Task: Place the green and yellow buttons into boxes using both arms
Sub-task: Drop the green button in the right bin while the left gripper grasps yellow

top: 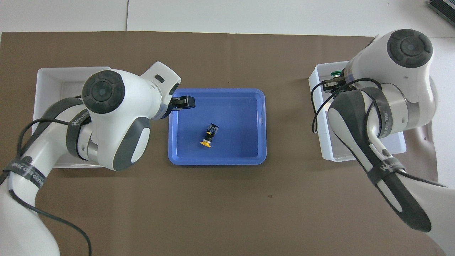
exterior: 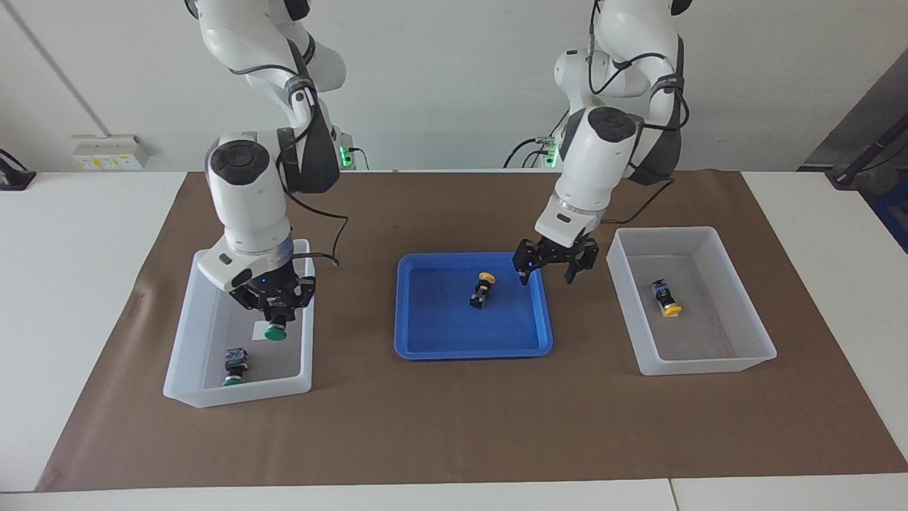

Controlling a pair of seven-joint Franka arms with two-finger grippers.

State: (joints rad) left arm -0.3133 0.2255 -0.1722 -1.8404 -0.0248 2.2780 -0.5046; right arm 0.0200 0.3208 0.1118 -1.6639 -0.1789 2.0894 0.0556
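Our right claw (exterior: pixel 275 312) grips a green button (exterior: pixel 275 331) over the box (exterior: pixel 186 333); released high, it bounces. Our left claw (exterior: pixel 547 267) gapes empty over the blue tray (exterior: pixel 440 348).

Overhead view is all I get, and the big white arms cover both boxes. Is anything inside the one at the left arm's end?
Observer: Yes. One yellow button lies on the floor of the left-end box.
Visitor: And the other box?
Observer: A green button lies in the right-end box, at the end farther from the robots.
Visitor: What is the right arm doing there?
Observer: The right claw is shut on a second green button, cap pointing away from the robots, over that box.
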